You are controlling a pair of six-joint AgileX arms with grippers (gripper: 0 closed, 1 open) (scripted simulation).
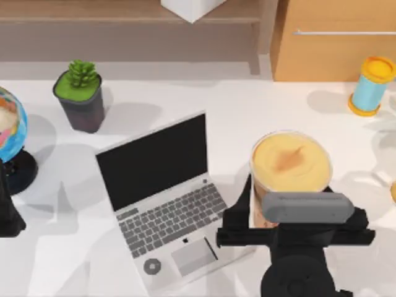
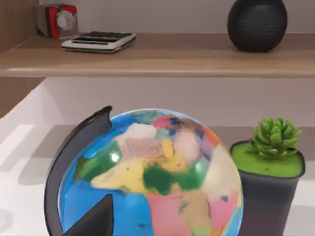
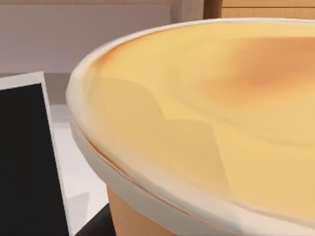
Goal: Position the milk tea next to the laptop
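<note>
The milk tea [image 1: 291, 162], a big orange-tan cup with a creamy yellow top, stands just right of the laptop [image 1: 167, 204], whose lid is open showing a black screen. My right gripper [image 1: 296, 198] reaches in from the front edge and is shut on the cup, with one dark finger [image 1: 242, 201] against its left side, between cup and keyboard. The right wrist view looks across the cup's wide top [image 3: 221, 98], with the laptop screen edge [image 3: 24, 162] beside it. My left arm [image 1: 7, 213] is parked at the table's far left edge.
A globe [image 1: 9, 130] and a potted succulent [image 1: 80, 96] stand at the back left, both also close in the left wrist view as globe [image 2: 157, 177] and plant [image 2: 268, 172]. A small blue cylinder with yellow ends [image 1: 371, 86] sits back right, before a wooden cabinet [image 1: 334, 37].
</note>
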